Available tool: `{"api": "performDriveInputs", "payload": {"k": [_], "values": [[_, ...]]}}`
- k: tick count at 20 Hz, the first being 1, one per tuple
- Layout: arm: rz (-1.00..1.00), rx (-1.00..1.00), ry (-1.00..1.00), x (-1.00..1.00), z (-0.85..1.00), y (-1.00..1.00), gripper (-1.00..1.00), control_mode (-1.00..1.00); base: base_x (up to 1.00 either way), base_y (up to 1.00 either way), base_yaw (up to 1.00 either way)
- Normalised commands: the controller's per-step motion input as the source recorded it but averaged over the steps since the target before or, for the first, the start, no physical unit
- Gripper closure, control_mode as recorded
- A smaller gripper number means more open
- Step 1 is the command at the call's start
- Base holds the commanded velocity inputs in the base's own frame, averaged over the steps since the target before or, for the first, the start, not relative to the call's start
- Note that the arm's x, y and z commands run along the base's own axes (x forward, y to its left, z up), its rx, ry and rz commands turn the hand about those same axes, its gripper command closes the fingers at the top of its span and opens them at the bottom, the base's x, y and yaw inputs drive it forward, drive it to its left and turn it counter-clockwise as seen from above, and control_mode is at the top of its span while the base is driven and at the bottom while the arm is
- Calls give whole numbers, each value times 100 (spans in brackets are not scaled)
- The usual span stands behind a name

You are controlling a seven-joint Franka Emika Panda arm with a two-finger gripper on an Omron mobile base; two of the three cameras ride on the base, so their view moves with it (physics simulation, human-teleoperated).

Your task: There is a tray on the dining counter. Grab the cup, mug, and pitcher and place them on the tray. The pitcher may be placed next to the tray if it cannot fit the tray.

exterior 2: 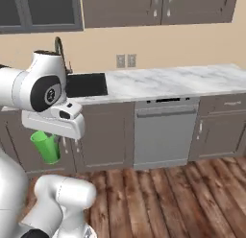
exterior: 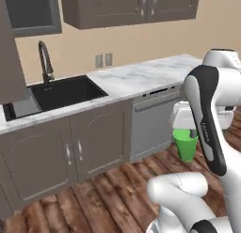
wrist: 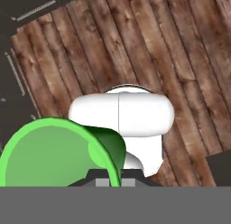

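While you look for the next move, note that what matters most cannot be read here: which way the tray and the dining counter lie from the gripper [exterior: 192,133]. You see neither, so you cannot tell the direction of carry.

What faces you is a marble worktop [exterior: 141,77] with a dark sink [exterior: 66,92], a faucet [exterior: 44,60], grey cabinets [exterior: 70,152] and a dishwasher [exterior 2: 161,131] below it, and wooden floor [exterior 2: 168,198] in front.

Your gripper is pressed nearly together, pinching the wall of the green cup [exterior: 185,143]. In the left base view the cup hangs just under the white hand, upright or close to it, with its wider rim at the top against the fingers. In the right base view the cup [exterior 2: 46,147] leans a little, tucked under the hand beside the arm's big joint. In the hand view the cup [wrist: 54,153] sits at the lower left, its rim a bright green arc, with one side of that rim caught at the finger tips [wrist: 101,177]. The floor lies well below it, so the cup is carried in the air, touching nothing but the fingers.

My judgement: the cup is secured, the placing is not yet done, and you need the counter with the tray in sight before you lower anything.
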Motion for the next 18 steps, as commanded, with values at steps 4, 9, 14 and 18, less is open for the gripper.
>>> {"api": "performDriveInputs", "payload": {"k": [4, 9, 14, 18], "values": [[0, 0, 0, 0, 0, 0, 100, 100, 0, 0, -100], [0, 0, 0, 0, 0, 0, 100, 100, 0, 0, -100], [0, 0, 0, 0, 0, 0, 100, 100, 0, 0, -100], [0, 0, 0, 0, 0, 0, 100, 100, 0, 0, -100]]}}
